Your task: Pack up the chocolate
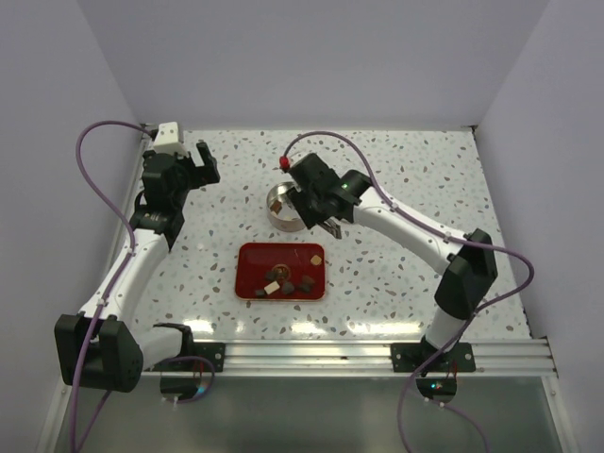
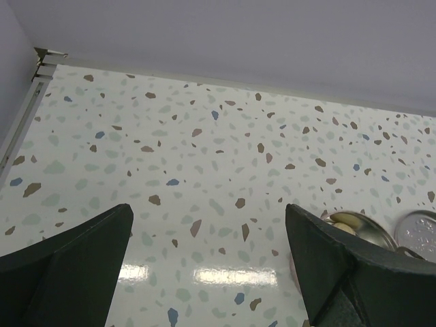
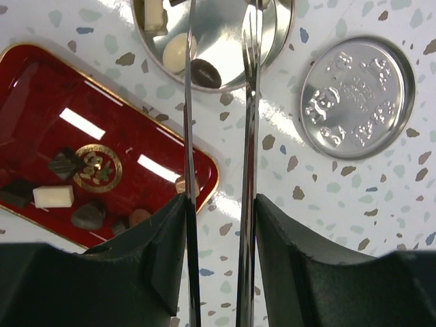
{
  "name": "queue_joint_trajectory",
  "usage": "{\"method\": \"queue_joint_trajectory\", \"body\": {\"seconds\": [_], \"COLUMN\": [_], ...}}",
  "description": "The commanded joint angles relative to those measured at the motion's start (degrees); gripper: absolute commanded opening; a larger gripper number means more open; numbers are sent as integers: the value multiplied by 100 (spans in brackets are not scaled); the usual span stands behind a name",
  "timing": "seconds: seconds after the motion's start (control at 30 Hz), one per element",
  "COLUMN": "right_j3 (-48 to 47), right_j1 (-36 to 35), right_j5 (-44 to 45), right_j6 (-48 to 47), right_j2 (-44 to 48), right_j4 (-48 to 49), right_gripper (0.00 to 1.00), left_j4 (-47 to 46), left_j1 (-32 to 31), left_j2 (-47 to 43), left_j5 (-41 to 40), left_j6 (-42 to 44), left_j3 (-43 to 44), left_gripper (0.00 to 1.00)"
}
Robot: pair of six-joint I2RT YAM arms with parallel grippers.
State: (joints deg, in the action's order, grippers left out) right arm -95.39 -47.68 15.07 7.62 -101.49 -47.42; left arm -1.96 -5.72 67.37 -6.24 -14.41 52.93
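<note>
Round silver tin (image 3: 279,34) is holding several chocolate pieces (image 3: 204,73); flat red tray (image 3: 41,102) is carrying at least six; right gripper (image 3: 219,204) is clamping one pair of metal tweezers (image 3: 189,122); left gripper (image 2: 208,211) is gaping wide; speckled table (image 2: 204,136), lilac walls (image 2: 238,34)

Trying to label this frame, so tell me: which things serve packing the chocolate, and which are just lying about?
Job in hand:
chocolates
tray they lie on
tin, a few pieces inside
tweezers, held in the right gripper over the tin

Lying about:
lid, flat beside the tin, maybe needed later
left gripper, open and empty
</note>
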Motion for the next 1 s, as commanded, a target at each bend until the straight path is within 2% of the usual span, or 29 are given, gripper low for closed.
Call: {"method": "queue_joint_trajectory", "body": {"seconds": [0.0,0.1,0.27,0.63,0.97], "right_j3": [354,811,1286,1849,1849], "right_j1": [-250,-347,-829,-1270,-1507], "right_j5": [-250,-882,-936,-1349,-1270], "right_j6": [126,450,627,829,803], "right_j2": [674,981,1369,1185,930], "right_j4": [189,320,479,751,725], "right_gripper": [46,46,47,49,51], "left_j4": [-59,-42,-59,-59,-77], "left_j1": [-35,-35,-26,-35,-35], "left_j2": [-14,-14,4,13,83], "left_j5": [-44,-35,26,79,105], "left_j6": [-44,-35,-53,-70,-88], "left_j3": [236,244,245,245,236], "left_gripper": [100,100,100,100,100]}}
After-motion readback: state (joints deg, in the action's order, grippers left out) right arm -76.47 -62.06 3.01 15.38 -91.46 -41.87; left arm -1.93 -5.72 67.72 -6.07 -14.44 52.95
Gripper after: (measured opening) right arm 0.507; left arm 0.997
